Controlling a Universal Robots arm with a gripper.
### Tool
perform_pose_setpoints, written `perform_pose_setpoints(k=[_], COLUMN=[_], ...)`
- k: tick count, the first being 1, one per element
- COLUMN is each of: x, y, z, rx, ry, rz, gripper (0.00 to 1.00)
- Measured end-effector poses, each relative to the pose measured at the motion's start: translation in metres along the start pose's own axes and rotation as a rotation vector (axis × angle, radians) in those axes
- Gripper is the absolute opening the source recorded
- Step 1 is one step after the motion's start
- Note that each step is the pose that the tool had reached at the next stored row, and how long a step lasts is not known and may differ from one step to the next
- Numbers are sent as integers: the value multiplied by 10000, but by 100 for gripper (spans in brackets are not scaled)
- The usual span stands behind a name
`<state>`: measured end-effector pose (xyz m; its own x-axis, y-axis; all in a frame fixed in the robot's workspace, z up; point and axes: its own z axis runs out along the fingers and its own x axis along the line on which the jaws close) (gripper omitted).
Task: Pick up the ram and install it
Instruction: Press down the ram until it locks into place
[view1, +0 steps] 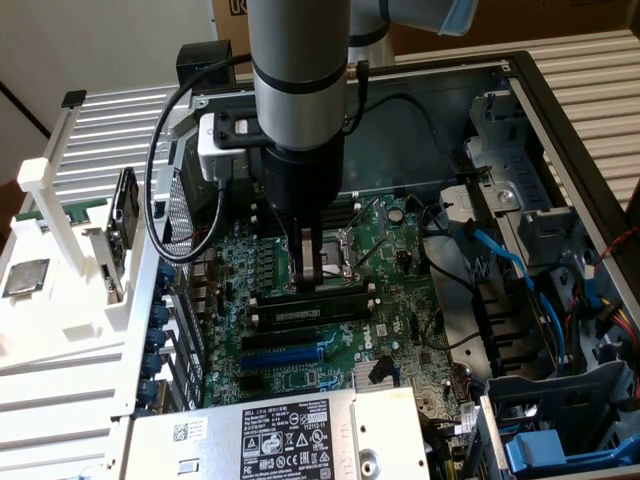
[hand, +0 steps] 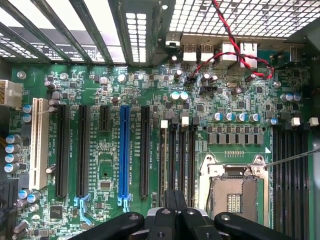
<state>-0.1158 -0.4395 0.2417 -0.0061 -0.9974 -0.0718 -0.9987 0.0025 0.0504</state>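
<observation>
- A computer assembly or repair workshop: an opened desktop case (view1: 560, 150) lies with its green motherboard (view1: 330, 300) exposed.
- Loose cables (view1: 500, 255), a labelled power supply (view1: 280, 435) and white parts fixtures (view1: 60, 300) surround it.

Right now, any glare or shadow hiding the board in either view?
Exterior view: even light on the motherboard; the arm shades the patch around the gripper, and the ram close by it reads dark. Wrist view: light through the vent slats blows out white, the motherboard itself shows no glare, and the gripper is near-black.
</observation>
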Motion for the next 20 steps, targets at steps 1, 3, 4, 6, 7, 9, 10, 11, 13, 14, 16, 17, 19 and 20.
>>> perform_pose_setpoints(k=[1,3,4,6,7,9,10,11,13,14,16,17,19,20], x=[0,0,0,0,0,1,0,1,1,0,2,6,15,17], y=[12,60,86,98,103,108,110,114,133,137,142,144,155,161], z=[1,3,3,4,3,3,4,3,5,5,5,5,5,6], rx=[0,0,0,1,0,0,1,0,1,1,0,0,0,1], ry=[-2,-8,-12,-16,-16,-16,-17,-21,-34,-35,-38,-39,-40,-43], rz=[0,0,0,-1,0,-2,0,0,-2,-2,-2,-2,-1,-2], gripper=[10,10,10,10,10,10,10,10,10,10,10,10,10,10])
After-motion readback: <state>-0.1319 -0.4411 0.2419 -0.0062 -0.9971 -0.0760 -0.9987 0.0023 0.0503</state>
